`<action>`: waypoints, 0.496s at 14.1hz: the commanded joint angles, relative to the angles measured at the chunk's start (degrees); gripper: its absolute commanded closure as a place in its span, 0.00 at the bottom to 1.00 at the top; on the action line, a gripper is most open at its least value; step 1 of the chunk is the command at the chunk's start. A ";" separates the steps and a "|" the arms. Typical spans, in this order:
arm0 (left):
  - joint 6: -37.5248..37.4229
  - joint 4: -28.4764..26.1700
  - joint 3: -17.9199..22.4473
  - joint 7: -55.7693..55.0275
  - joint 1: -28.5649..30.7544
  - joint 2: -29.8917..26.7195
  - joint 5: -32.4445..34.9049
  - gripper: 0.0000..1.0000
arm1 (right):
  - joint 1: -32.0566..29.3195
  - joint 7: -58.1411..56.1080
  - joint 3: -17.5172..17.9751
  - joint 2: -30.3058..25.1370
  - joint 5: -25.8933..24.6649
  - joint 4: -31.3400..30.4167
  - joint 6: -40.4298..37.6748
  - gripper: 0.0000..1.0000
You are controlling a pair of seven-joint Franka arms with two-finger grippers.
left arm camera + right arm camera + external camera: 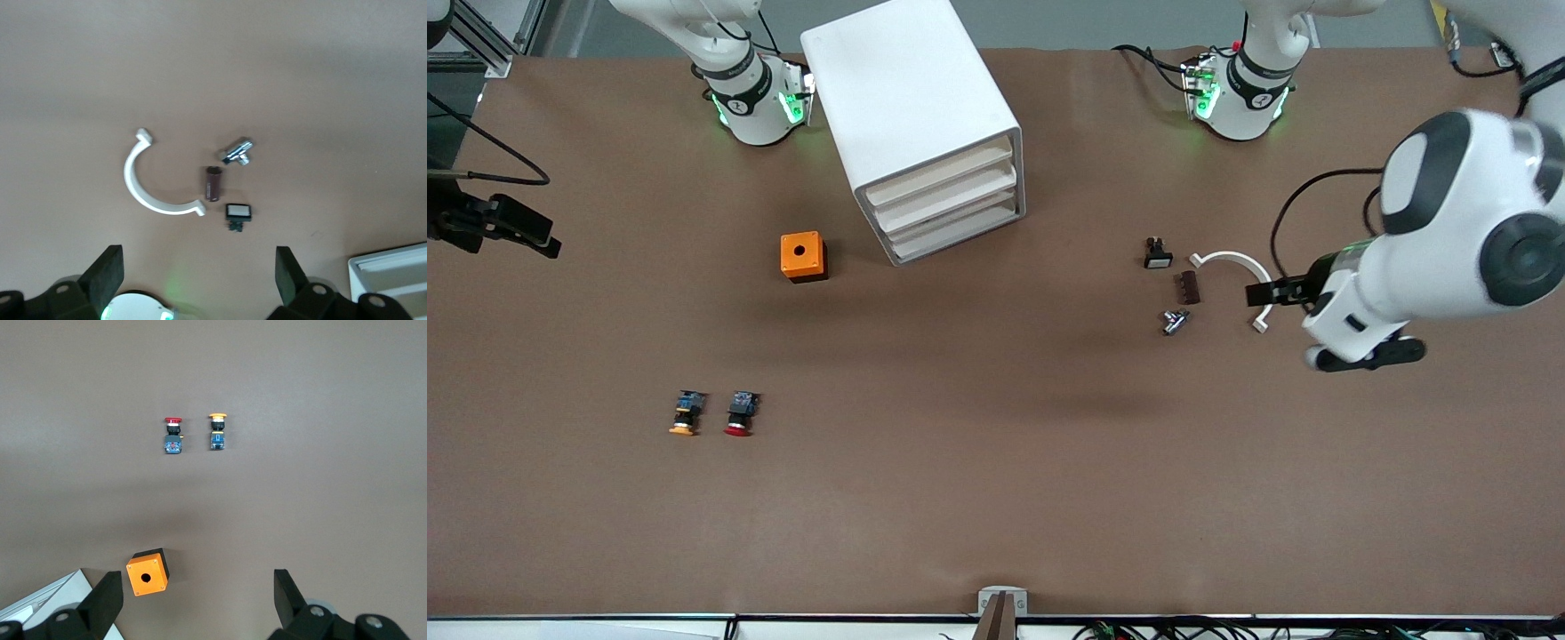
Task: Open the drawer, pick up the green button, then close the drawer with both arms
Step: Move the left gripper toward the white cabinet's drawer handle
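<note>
The white cabinet [911,98] stands between the two arm bases. Its lowest drawer [960,231] is shut, like the two above it. The green-capped button is out of view. My left gripper [1272,293] hangs open and empty high over a group of small parts toward the left arm's end; in the left wrist view [199,277] its fingers stand wide apart. My right gripper [538,240] is open and empty, high over the right arm's end; the right wrist view [198,600] shows it above the table near an orange box [147,572].
The orange box [804,256] sits beside the cabinet. A red-capped button [739,414] and an orange-capped one [686,413] lie nearer the front camera. A white arc [150,183], brown piece [213,183], metal fitting [238,152] and black switch [238,215] lie under the left gripper.
</note>
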 commanded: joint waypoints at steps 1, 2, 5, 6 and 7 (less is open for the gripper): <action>3.28 3.16 0.11 -5.36 -3.04 6.35 -1.60 0.00 | -0.64 0.13 0.48 -1.90 -1.05 -1.78 0.05 0.00; 4.77 3.07 0.19 -7.83 -4.53 8.55 -2.04 0.00 | -0.56 0.13 0.48 -1.98 -1.05 -1.78 0.05 0.00; 10.12 3.07 0.19 -16.53 -9.62 14.35 -2.31 0.00 | -0.64 0.13 0.48 -1.90 -1.05 -1.78 0.05 0.00; 11.80 3.07 0.19 -17.51 -10.95 15.24 -2.48 0.00 | -0.64 0.13 0.48 -1.90 -1.05 -1.78 0.05 0.00; 12.69 3.07 0.19 -18.30 -12.09 16.47 -2.66 0.00 | -0.64 0.13 0.48 -1.90 -1.05 -1.78 0.14 0.00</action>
